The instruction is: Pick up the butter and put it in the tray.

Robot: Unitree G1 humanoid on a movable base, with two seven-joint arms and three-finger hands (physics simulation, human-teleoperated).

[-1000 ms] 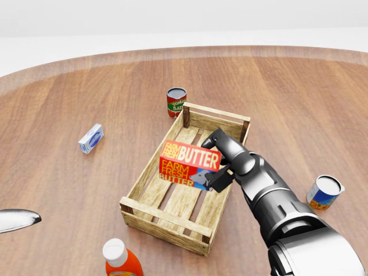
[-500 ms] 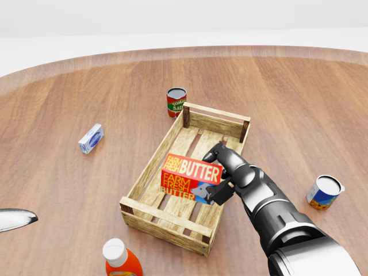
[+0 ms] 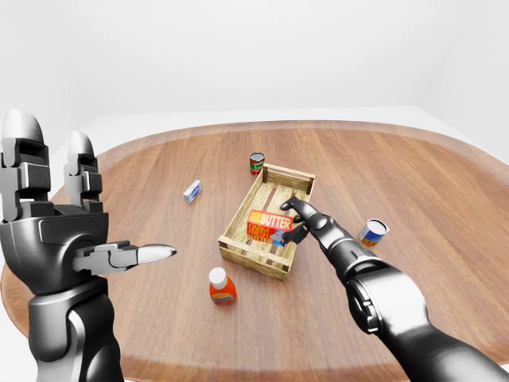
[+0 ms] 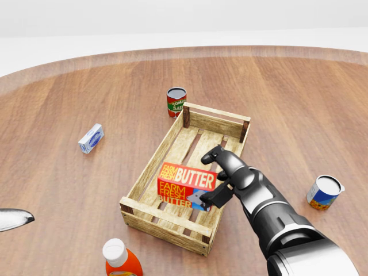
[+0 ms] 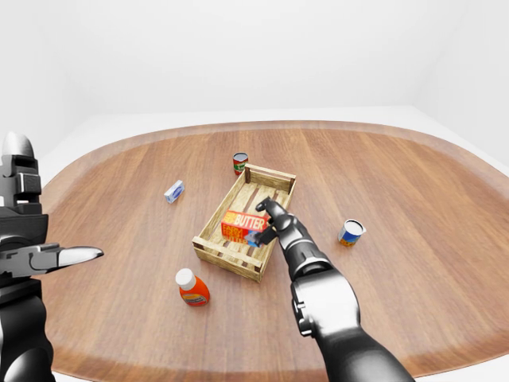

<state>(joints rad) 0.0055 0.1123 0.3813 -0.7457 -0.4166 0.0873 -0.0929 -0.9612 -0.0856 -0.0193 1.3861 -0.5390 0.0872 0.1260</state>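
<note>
Since the earlier head views, the butter box (image 4: pixel 187 185) has been carried down and toward the lower end of the wooden crate (image 4: pixel 170 223), and it is now low inside, label up and slightly tilted. At its right end is the right hand (image 4: pixel 221 184), whose fingers are opening and coming off it. Whether the box already rests on the slats cannot be told.

As the fingers are opened while the box is tilted, it may be tipped onto its edge or left leaning on the near wall. The crate could also be nudged if the hand is pressed down further, since the knuckles stand close to the right-hand rail.

The left hand (image 3: pixel 60 231) is held raised and open at the left of the left-eye view, well apart from everything. The tomato can (image 4: pixel 176 102), just beside the crate's far corner, is unlikely to be disturbed.
</note>
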